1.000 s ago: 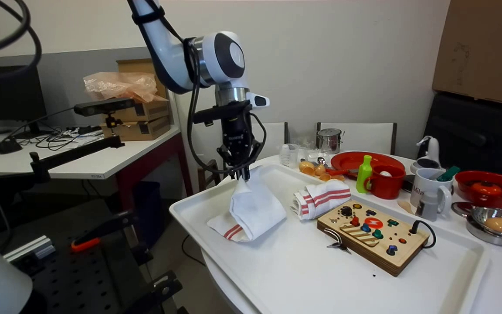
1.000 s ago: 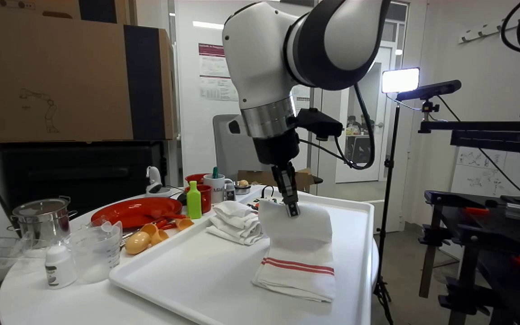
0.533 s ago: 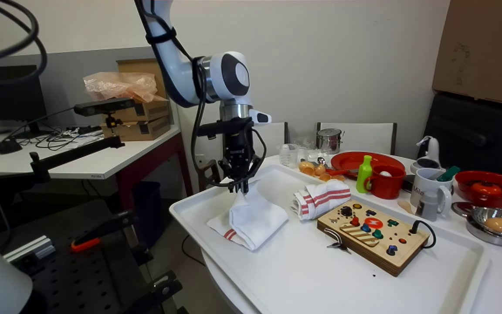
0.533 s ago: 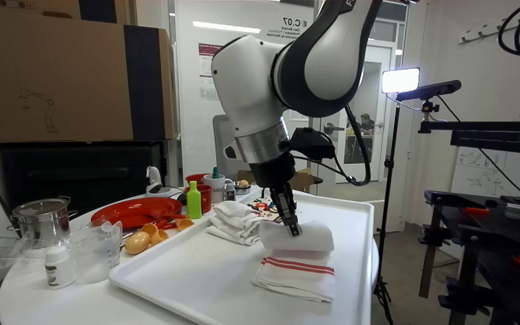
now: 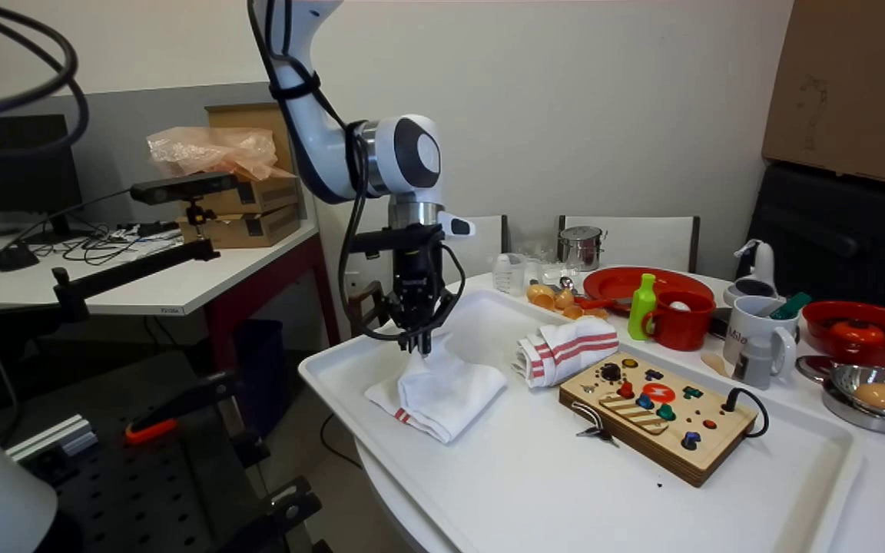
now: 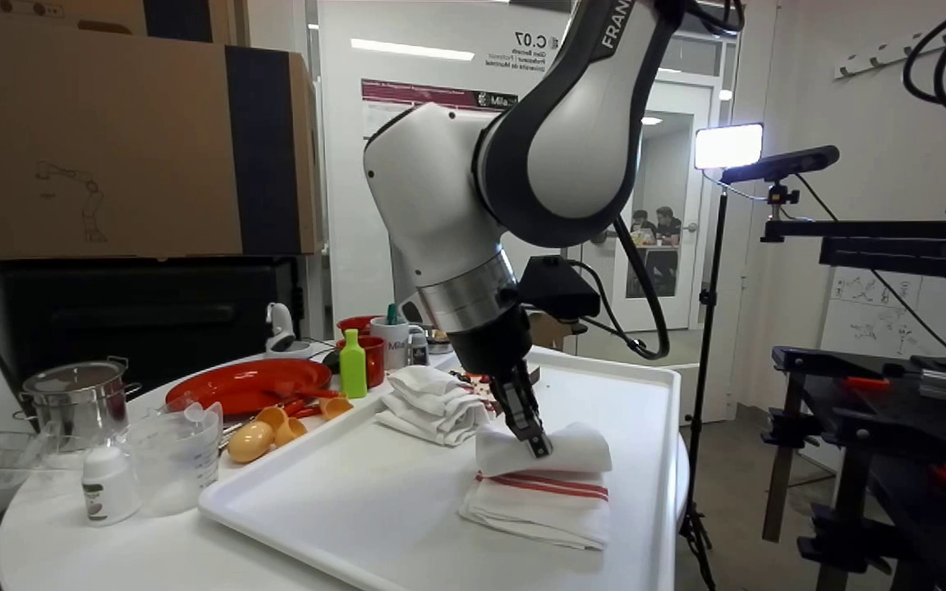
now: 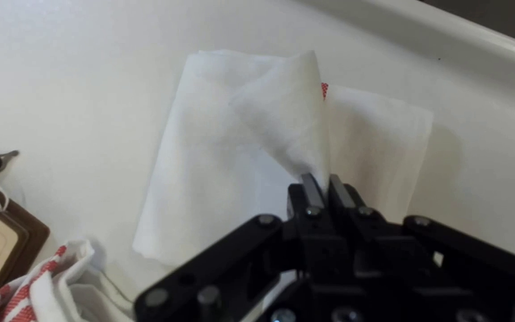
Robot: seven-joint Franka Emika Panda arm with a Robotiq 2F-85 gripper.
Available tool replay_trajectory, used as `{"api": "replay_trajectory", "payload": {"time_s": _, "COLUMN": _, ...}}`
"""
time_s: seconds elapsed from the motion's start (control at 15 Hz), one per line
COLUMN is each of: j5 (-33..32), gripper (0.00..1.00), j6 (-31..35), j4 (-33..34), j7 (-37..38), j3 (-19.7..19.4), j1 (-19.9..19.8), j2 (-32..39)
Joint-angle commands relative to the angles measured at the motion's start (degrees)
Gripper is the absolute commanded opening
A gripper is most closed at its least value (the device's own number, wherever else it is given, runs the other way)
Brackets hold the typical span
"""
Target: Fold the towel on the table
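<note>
A white towel with red stripes lies on a white tray. It shows in both exterior views [image 5: 454, 395] [image 6: 539, 513] and in the wrist view [image 7: 204, 147]. My gripper [image 5: 416, 346] is shut on an edge of this towel, also seen in an exterior view [image 6: 537, 447] and in the wrist view [image 7: 322, 185]. The held part is raised a little and curls over the rest, close to the red stripes. The striped end lies flat on the tray. In the wrist view the held layer hides most of the stripes.
A second folded towel [image 5: 569, 349] [image 6: 428, 402] lies beside it on the tray [image 5: 550, 491]. A wooden box with knobs [image 5: 661, 415] sits on the tray. A green bottle [image 5: 642, 307], a red mug [image 5: 681, 326], a red plate [image 6: 251, 386] and egg pieces stand beyond the tray's rim.
My gripper has moved down with the towel's edge. The held flap has gone from standing up to a low curl over the towel.
</note>
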Motion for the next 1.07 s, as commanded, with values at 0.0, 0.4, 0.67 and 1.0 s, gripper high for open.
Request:
{"api": "replay_trajectory", "payload": {"time_s": 0.0, "j5": 1.41, "gripper": 0.02, "j6": -2.75, "j4": 3.15, "j7": -1.0, "j3": 0.08, "j1": 0.95, "j2": 2.17}}
{"api": "replay_trajectory", "payload": {"time_s": 0.4, "j5": 1.3, "gripper": 0.02, "j6": -3.33, "j4": 5.21, "j7": -0.39, "j3": -0.03, "j1": 1.78, "j2": 3.37}}
{"api": "replay_trajectory", "payload": {"time_s": 0.67, "j5": 0.89, "gripper": 0.47, "j6": -3.53, "j4": 6.04, "j7": -0.03, "j3": -0.26, "j1": 2.34, "j2": 3.81}}
{"api": "replay_trajectory", "payload": {"time_s": 1.0, "j5": 0.41, "gripper": 0.84, "j6": -3.6, "j4": 6.32, "j7": 0.32, "j3": -0.6, "j1": 2.91, "j2": 3.8}}
